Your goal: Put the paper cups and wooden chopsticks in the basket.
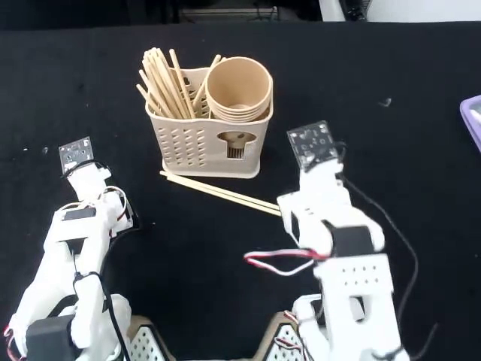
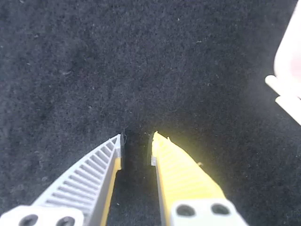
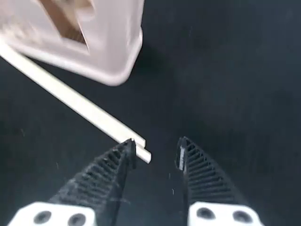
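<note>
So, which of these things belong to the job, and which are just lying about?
Job: basket; paper cups stacked in it; chopsticks bundle standing in it; loose chopsticks pair lying in front of the basket.
Lying about: purple thing at the edge of the table; small speck.
</note>
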`<state>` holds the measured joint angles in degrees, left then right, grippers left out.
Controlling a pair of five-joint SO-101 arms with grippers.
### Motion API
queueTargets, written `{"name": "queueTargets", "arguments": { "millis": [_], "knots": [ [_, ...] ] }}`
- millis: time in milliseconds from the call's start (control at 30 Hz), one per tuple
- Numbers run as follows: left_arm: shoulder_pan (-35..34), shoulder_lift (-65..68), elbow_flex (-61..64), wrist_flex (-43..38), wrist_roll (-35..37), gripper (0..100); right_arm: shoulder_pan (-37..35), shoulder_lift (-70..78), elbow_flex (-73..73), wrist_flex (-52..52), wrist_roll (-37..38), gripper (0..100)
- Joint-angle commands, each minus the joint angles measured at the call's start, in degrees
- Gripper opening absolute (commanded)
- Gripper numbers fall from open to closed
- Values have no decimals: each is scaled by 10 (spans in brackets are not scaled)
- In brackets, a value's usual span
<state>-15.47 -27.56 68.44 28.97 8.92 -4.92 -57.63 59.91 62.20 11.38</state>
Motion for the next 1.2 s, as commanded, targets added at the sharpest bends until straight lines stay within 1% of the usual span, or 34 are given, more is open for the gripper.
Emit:
{"name": "queueTargets", "arguments": {
  "millis": [0, 200, 333, 400, 500, 700, 767, 900, 1000, 1067, 1167],
  "knots": [
    [7, 1, -29, -7, -6, 116, 11, 71, -30, 4, 47, 152],
    [7, 1, -29, -7, -6, 116, 12, 86, -22, 3, 101, 155],
    [7, 1, -29, -7, -6, 116, 10, 90, -7, -21, 118, 155],
    [7, 1, -29, -7, -6, 116, 10, 99, -3, -21, 152, 155],
    [7, 1, -29, -7, -6, 116, 10, 150, -15, -4, 203, 158],
    [7, 1, -29, -7, -6, 116, 9, 290, -58, -5, 259, 272],
    [7, 1, -29, -7, -6, 116, 9, 315, -71, -7, 290, 283],
    [7, 1, -30, -7, -8, 116, 9, 331, -65, -68, 345, 282],
    [7, 1, -30, -7, -32, 116, 4, 331, -43, -115, 385, 282],
    [7, 1, -30, -7, -33, 116, -5, 332, -29, -139, 400, 282],
    [7, 1, -30, -7, -33, 116, -33, 332, -15, -158, 401, 282]
  ]
}}
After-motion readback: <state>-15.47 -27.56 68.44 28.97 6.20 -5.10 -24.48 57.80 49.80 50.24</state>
